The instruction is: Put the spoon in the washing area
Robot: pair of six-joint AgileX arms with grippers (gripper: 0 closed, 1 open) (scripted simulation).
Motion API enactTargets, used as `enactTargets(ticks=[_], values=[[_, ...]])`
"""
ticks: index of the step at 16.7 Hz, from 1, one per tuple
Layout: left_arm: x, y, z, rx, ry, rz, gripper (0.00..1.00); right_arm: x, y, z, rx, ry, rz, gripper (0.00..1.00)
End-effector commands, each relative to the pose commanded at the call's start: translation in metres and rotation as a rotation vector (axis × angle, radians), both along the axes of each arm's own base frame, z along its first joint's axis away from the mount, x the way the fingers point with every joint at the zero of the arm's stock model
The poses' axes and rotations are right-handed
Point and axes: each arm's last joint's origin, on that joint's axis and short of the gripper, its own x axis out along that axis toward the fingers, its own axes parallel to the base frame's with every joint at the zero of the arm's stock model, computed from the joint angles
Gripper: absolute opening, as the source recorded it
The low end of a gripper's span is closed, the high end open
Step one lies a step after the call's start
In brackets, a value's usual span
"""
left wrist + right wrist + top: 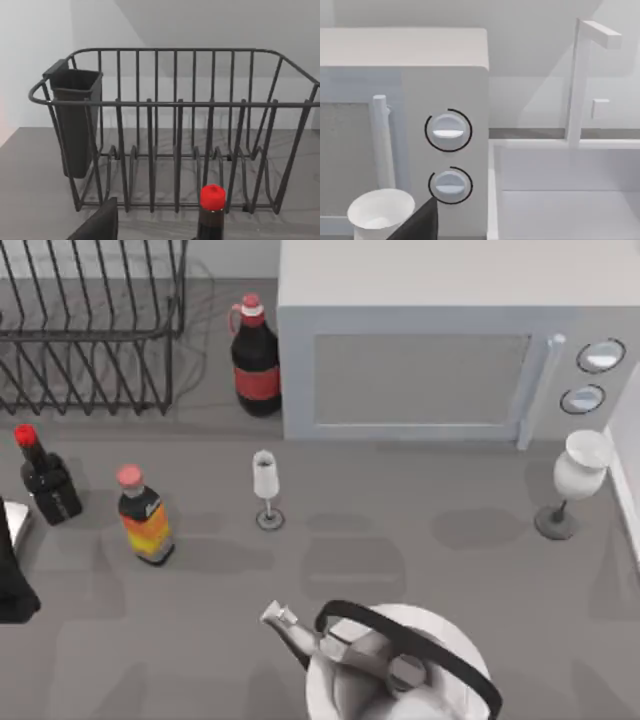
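The spoon is out of view. The washing area is a white sink basin (pixel 570 210) with a white faucet (pixel 580 80), standing right of the microwave (pixel 400 75); its rim (pixel 627 475) runs along the table's right edge in the top view. My left arm (pixel 12 575) is parked at the table's left edge. A dark part of my left gripper (pixel 97 225) faces the dish rack (pixel 175 130). A dark part of my right gripper (pixel 417 222) sits in front of the microwave's dials, beside a white goblet (pixel 380 212).
A black wire dish rack (pixel 90 325) with a cutlery cup (pixel 75 120) stands back left. Across the table are a cola bottle (pixel 255 355), a dark red-capped bottle (pixel 45 480), an orange bottle (pixel 145 515), a small wine glass (pixel 266 488), the white goblet (pixel 575 480) and a kettle (pixel 400 665).
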Motion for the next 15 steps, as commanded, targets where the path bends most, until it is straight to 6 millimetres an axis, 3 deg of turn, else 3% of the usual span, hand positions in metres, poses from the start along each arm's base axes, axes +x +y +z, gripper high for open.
enactTargets(ticks=[4, 7, 10, 15], values=[[0.0, 0.0, 0.0, 0.0, 0.0, 0.0, 1.0, 0.0, -0.001, 0.005, 0.012, 0.036, -0.007, 1.0], [0.0, 0.0, 0.0, 0.0, 0.0, 0.0, 1.0, 0.004, -0.003, 0.018, 0.054, 0.174, -0.031, 1.0], [0.0, 0.0, 0.0, 0.0, 0.0, 0.0, 1.0, 0.016, -0.006, 0.032, 0.121, 0.419, -0.074, 1.0], [0.0, 0.0, 0.0, 0.0, 0.0, 0.0, 1.0, 0.056, -0.018, 0.037, 0.265, 0.949, -0.204, 1.0]])
